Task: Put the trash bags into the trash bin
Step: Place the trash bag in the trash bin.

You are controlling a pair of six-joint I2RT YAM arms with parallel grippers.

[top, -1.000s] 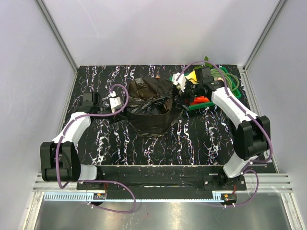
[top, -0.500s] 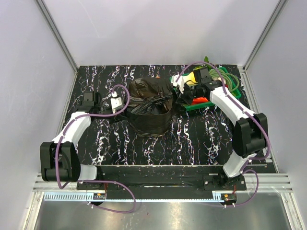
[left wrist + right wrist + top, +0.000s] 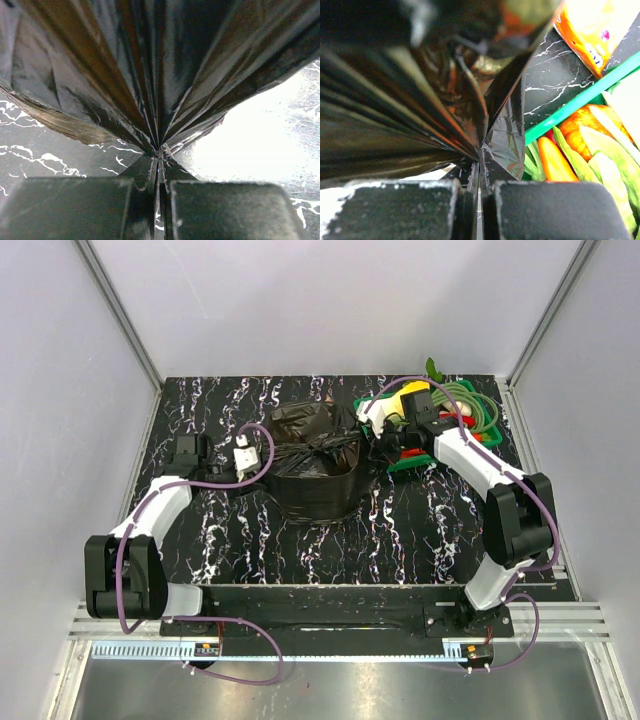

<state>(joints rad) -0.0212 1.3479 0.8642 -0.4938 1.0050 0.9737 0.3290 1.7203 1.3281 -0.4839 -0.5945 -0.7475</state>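
A glossy black trash bag (image 3: 315,465) hangs over a boxy shape at the table's middle, its top bunched into folds. The trash bin is hidden from view. My left gripper (image 3: 250,455) is shut on the bag's left edge; in the left wrist view the film (image 3: 150,65) fans out from the closed gripper (image 3: 159,165). My right gripper (image 3: 378,430) is shut on the bag's right edge. In the right wrist view pleats of the bag (image 3: 395,100) run into the pinched gripper (image 3: 481,170).
A green tray (image 3: 420,462) of vegetables sits just right of the bag, under the right arm, its rim (image 3: 580,97) close beside the right gripper. An orange snack wrapper (image 3: 590,25) lies beyond it. White enclosure walls stand on three sides of the marbled black table (image 3: 210,530).
The right gripper has closed on the bag's right edge. The bag is now drawn in narrower and tauter between the two grippers. The left gripper shifted slightly right.
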